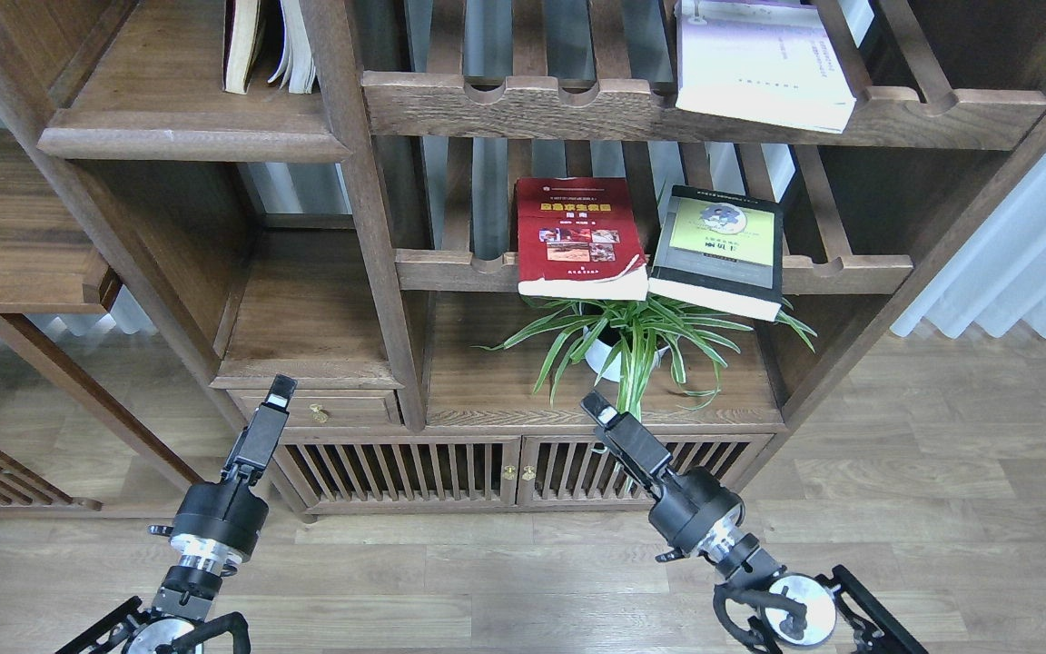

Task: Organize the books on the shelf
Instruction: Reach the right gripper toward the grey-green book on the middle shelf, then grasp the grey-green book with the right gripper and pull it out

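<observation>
The red book (580, 238) and the black-grey book with a yellow-green panel (718, 252) lie side by side on a slatted rack, overhanging its notched front rail. The white-lavender book (759, 64) lies on the slatted rack above. The solid shelf (182, 141) with a thick rounded front edge is at the upper left. My left gripper (280, 392) is low, in front of the small drawer, and holds nothing. My right gripper (597, 411) is low, just below the plant, and also holds nothing. Both fingers pairs look like one dark bar, so I cannot tell them apart.
Worn cream-paged books (264, 45) stand on the solid shelf. A potted spider plant (632, 341) stands under the red and black-grey books. A second solid board (305, 318) lies above the drawer (314, 409). Slatted cabinet doors (523, 468) are at the bottom, and a curtain (1022, 236) hangs at the right.
</observation>
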